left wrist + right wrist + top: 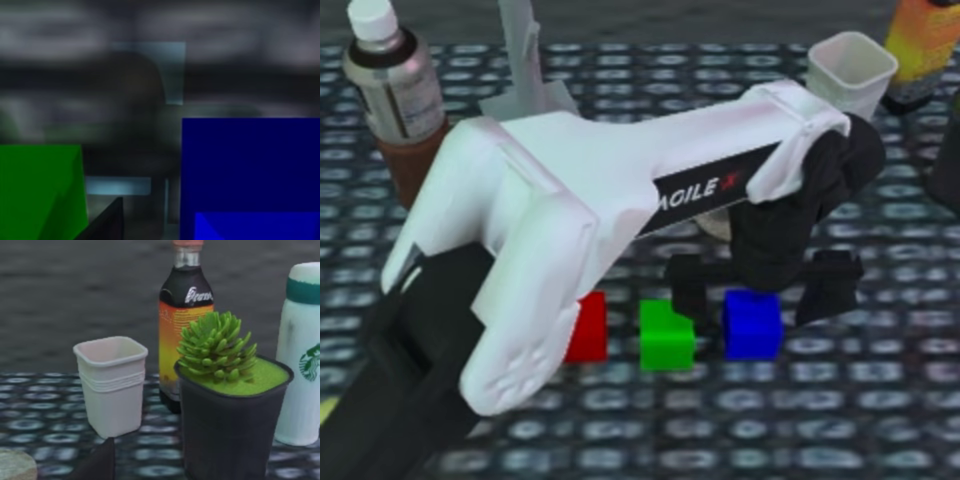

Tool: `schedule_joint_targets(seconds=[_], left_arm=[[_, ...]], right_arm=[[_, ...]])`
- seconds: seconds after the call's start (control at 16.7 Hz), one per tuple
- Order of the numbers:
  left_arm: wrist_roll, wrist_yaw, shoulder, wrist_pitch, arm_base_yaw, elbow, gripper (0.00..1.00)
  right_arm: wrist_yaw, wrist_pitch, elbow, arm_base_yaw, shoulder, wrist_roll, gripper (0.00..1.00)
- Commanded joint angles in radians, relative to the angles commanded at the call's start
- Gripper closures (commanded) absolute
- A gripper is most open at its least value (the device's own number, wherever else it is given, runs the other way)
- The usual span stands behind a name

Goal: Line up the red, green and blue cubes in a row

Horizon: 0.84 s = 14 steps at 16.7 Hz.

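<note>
Left end effector (760, 290), fingers apart, straddles the blue cube (752, 324) at lower centre-right of the frame; the green cube (666, 336) and red cube (588, 328) lie in line leftward.

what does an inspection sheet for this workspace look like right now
surface: patterned dark table
job's things: red cube, green cube, blue cube in a row, apart
clutter: white cup, orange-label bottle, potted plant, white tumbler, silver bottle
grippers: left gripper open, straddling the blue cube; right gripper partly seen
cables: nothing seen
surroundings: grey floor beyond the table
</note>
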Motion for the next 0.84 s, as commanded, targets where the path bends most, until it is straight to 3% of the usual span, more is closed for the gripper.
schedule_joint_targets(seconds=[0.3, 0.84], left_arm=[[-0.001, -0.002, 0.003, -0.017, 0.002, 0.017, 0.00], [-0.002, 0.000, 0.002, -0.279, 0.020, 0.282, 0.00]], right_arm=[[0.000, 0.000, 0.000, 0.000, 0.000, 0.000, 0.00], [0.000, 0.000, 0.000, 0.000, 0.000, 0.000, 0.00]])
